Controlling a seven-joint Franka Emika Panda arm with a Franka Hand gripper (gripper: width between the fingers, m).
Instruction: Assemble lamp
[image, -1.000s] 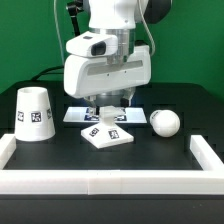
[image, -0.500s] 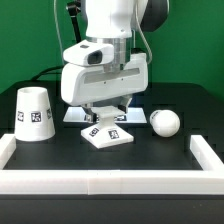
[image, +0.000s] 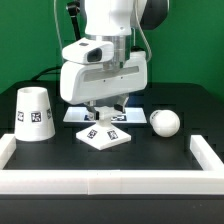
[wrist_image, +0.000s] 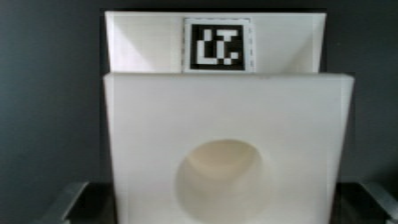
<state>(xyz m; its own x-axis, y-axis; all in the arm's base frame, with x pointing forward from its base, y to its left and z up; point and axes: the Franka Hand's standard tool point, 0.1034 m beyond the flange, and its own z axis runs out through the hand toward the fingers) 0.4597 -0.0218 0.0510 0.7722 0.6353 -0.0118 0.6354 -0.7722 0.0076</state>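
Note:
The flat square lamp base (image: 108, 134) lies on the black table in the middle of the exterior view, tags on top. My gripper (image: 104, 113) is low over it, fingers pointing down at its rear part. In the wrist view the base (wrist_image: 231, 120) fills the picture, with a tag at one end and a round socket hollow near the gripper (wrist_image: 217, 212). The dark fingertips (wrist_image: 71, 205) stand apart on either side of the base, so the gripper is closed on it. The tapered shade (image: 35, 113) stands at the exterior view's left. The ball-shaped bulb (image: 165, 122) lies at its right.
The marker board (image: 76, 115) lies flat behind the base, partly hidden by the arm. A low white wall (image: 110, 184) runs along the front of the table and up both sides (image: 208, 155). A green backdrop stands behind.
The arm has come down toward the base since a second ago, then barely moved. The base has turned and shifted slightly left; the shade and bulb stay where they were.

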